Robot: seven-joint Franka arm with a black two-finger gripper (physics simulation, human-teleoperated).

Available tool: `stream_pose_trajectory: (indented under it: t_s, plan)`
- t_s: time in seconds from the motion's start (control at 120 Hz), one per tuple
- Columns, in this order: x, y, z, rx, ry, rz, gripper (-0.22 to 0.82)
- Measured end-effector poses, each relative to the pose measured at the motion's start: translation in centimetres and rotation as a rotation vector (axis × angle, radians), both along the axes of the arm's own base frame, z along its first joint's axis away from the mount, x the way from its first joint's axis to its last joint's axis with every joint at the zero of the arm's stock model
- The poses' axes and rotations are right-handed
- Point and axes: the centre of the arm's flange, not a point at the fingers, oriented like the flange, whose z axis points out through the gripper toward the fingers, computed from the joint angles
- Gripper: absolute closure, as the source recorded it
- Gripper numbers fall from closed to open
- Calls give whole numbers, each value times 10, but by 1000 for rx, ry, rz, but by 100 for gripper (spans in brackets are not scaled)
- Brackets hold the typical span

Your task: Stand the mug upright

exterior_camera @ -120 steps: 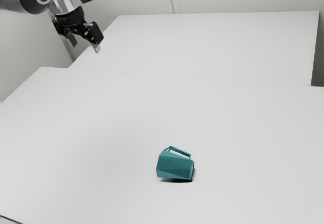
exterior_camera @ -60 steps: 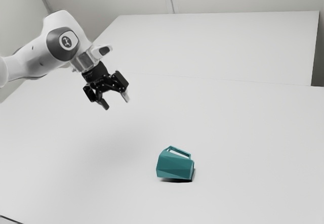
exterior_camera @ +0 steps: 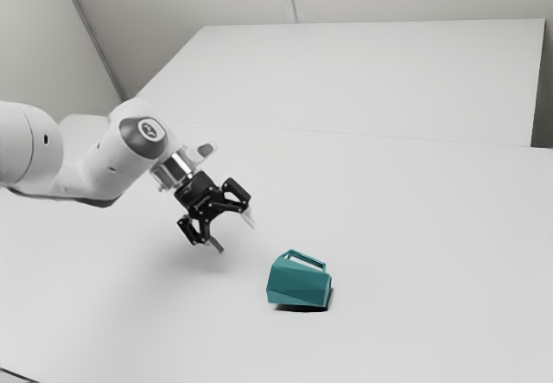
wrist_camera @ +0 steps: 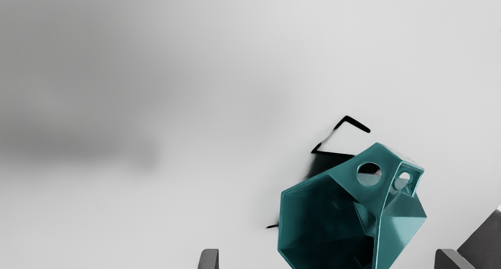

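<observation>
The black gripper (exterior_camera: 233, 236) hangs above the table in the exterior view, open and angled down toward the mug, with a gap between them. A teal faceted mug (exterior_camera: 298, 283) lies on its side on the table, handle uppermost, toward the exterior view's right of the gripper. In the wrist view the mug (wrist_camera: 403, 226) has its dark open mouth facing my hand, and its lower part is cut off by the picture's edge. The fingertips of the gripper (wrist_camera: 327, 259) stand wide apart at the bottom edge, the mug showing beyond the space between them.
The white table (exterior_camera: 415, 227) carries the mug. Behind it stands a pale raised panel (exterior_camera: 371, 80). A thin dark line (exterior_camera: 17, 375) crosses the exterior view's lower left corner. Shadows fall on the table beside the mug.
The arm has come down and toward the exterior view's right, bringing the gripper much closer to the mug. The mug has kept its place and pose.
</observation>
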Motion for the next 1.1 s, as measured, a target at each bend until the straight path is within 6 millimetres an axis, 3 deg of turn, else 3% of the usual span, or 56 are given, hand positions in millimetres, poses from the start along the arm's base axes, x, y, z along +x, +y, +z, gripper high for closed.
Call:
stream_pose_trajectory:
  t_s: [0.342, 0.867, 0.908, 1.025, 1.1]
  plan:
    - [-7, -43, -36, -114, 81, 58, 0]
    - [-9, -101, -50, -234, 121, 120, 1]
    - [-8, -102, -51, -234, 120, 122, 7]
    - [-5, -101, -50, -213, 106, 118, 38]
    - [-3, -107, -48, -205, 94, 105, 52]
